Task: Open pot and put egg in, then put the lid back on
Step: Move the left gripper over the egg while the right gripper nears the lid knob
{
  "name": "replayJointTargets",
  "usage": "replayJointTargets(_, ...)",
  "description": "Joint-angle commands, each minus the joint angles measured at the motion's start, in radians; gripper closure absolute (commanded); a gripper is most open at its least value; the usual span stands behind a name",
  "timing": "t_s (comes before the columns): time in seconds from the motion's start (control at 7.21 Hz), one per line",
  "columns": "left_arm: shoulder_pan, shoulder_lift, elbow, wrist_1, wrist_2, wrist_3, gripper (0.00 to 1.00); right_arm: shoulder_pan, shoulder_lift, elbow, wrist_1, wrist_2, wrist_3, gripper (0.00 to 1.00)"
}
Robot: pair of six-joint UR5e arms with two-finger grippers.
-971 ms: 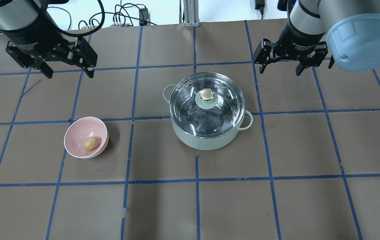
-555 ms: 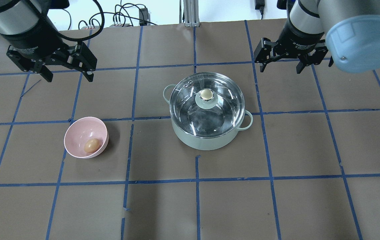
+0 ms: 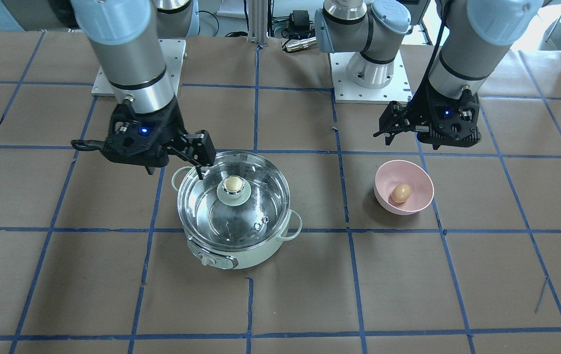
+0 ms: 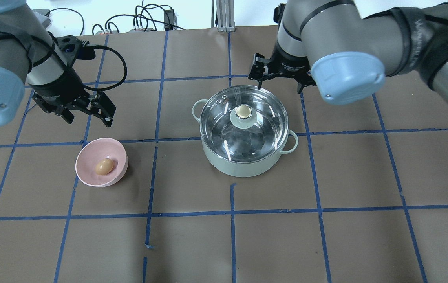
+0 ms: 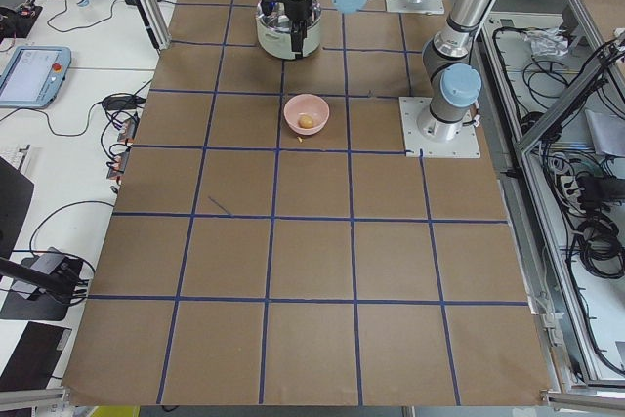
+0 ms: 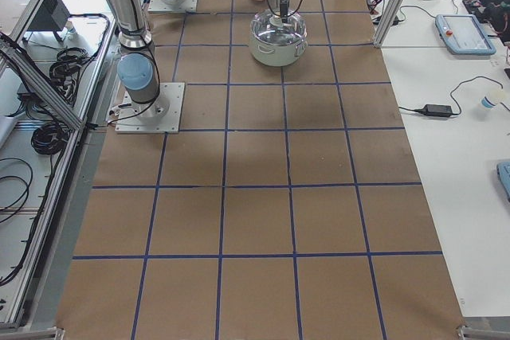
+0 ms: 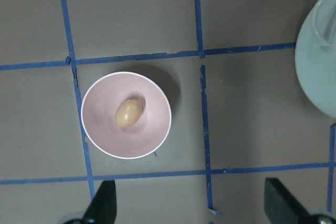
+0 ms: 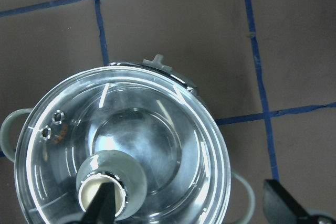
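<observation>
The mint-green pot [image 4: 243, 168] stands mid-table with the glass lid [image 4: 255, 135] on it, beige knob [image 4: 243, 111] at its centre. The egg [image 4: 104, 166] lies in a pink bowl [image 4: 88, 155] to the pot's left. My left gripper [image 4: 88, 119] is open and empty, just behind the bowl; its wrist view shows the egg [image 7: 128, 113] ahead of the open fingers. My right gripper [image 4: 280, 88] is open and empty over the pot's far rim. In the right wrist view one finger overlaps the knob [image 8: 86, 195] of the lid [image 8: 157, 129].
The table is covered in brown paper with a blue tape grid. The pot's control knob [image 3: 206, 261] faces away from the robot. The two arm bases [image 3: 373, 73] stand at the robot's side of the table. Cables lie beyond the far edge.
Both arms have moved. The left gripper moved down to the bowl. The right gripper moved left to the pot's far rim. Both stay open.
</observation>
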Motion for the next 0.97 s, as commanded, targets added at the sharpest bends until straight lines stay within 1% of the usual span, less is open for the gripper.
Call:
replayJointTargets(0.0, 0.037, -0.022, -0.065, 0.084, 0.001, 0.168, 0.02, 0.044, 0.057, 0.012, -0.031, 0.002, 0.067, 0.0)
replayJointTargets(0.14, 0.065, -0.038, -0.065, 0.084, 0.001, 0.232, 0.03, 0.079, 0.074, 0.021, -0.066, 0.0, 0.096, 0.0)
replayJointTargets(0.28, 0.076, -0.052, -0.073, 0.086, 0.005, 0.269, 0.03, 0.104, 0.086, 0.035, -0.07, 0.002, 0.113, 0.0)
replayJointTargets(0.42, 0.08, -0.066, -0.099, 0.125, 0.008, 0.279, 0.03, 0.106, 0.086, 0.037, -0.071, 0.002, 0.127, 0.0)
replayJointTargets(0.55, 0.083, -0.068, -0.141, 0.164, 0.008, 0.347, 0.03, 0.106, 0.088, 0.037, -0.071, 0.003, 0.126, 0.0)
replayJointTargets(0.69, 0.112, -0.068, -0.196, 0.234, 0.007, 0.457, 0.03, 0.106, 0.093, 0.041, -0.071, 0.003, 0.124, 0.02)
replayJointTargets(0.83, 0.157, -0.068, -0.265, 0.314, -0.001, 0.518, 0.03, 0.106, 0.094, 0.04, -0.08, 0.003, 0.124, 0.07)
